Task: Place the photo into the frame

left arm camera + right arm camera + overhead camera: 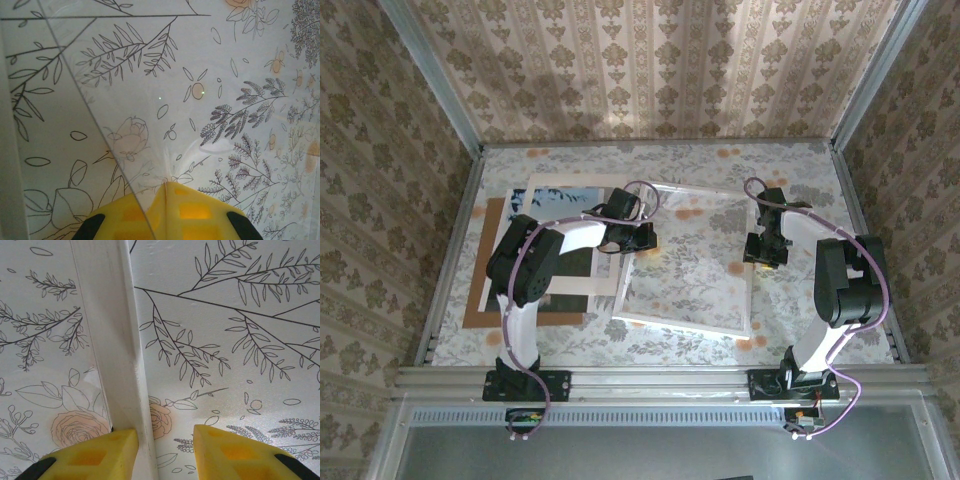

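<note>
1. Tabletop [800,170] is covered by a flowered cloth, and everything is laid on it.
2. The white picture frame [690,270] is placed near the middle of the table. The cloth pattern can be seen through its clear pane.
3. A brown board [478,290] is laid flat to the left of the frame, with its left and lower edges showing.
4. A white mat [582,284] is laid over the board, and its right side comes close to the frame's left edge.
5. The photo [582,195] is seen in the mat's window, outside the frame. A strip of pale blue sky and a dark patch are visible; the rest is hidden by the left arm.
6. The left gripper [642,240] is held at the frame's left edge. In the wrist view its yellow fingers are pressed together at the pane. The pane's thin edge seems to be pinched between them.
7. The right gripper [165,437] is set astride the frame's right rail, partly spread. One finger is touched by the rail, and a gap is left at the other.
</note>
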{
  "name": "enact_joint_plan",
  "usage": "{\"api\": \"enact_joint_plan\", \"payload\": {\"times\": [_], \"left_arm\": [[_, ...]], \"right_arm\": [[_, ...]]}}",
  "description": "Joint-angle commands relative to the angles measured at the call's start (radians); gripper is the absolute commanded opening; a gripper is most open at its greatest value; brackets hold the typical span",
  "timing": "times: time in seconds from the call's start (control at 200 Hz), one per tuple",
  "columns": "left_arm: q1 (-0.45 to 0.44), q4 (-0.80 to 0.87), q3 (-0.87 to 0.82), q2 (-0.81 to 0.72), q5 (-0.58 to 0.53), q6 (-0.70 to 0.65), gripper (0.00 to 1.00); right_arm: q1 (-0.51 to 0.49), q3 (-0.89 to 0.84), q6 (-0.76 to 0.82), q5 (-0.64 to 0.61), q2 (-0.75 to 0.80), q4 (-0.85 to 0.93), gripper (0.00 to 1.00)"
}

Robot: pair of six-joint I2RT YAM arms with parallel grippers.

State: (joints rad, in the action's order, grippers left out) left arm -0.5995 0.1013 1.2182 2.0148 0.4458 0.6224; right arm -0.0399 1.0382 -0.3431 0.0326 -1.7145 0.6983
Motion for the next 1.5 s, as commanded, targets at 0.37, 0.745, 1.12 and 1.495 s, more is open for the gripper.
{"api": "enact_joint_plan", "payload": {"times": [0.37, 0.745, 1.12, 1.495], "left_arm": [[0.027, 0.054, 0.004, 0.016, -0.018, -0.050, 0.00], [0.026, 0.073, 0.021, 0.033, -0.018, -0.065, 0.00], [0.027, 0.096, 0.035, 0.036, -0.033, -0.087, 0.00], [0.035, 0.107, 0.041, 0.039, -0.035, -0.098, 0.00]], "right_arm": [[0.008, -0.025, 0.006, -0.071, -0.061, -0.060, 0.37], [0.008, -0.021, 0.010, -0.073, -0.066, -0.062, 0.36], [0.008, -0.014, 0.012, -0.082, -0.073, -0.057, 0.35], [0.008, -0.012, 0.015, -0.086, -0.082, -0.056, 0.34]]}}
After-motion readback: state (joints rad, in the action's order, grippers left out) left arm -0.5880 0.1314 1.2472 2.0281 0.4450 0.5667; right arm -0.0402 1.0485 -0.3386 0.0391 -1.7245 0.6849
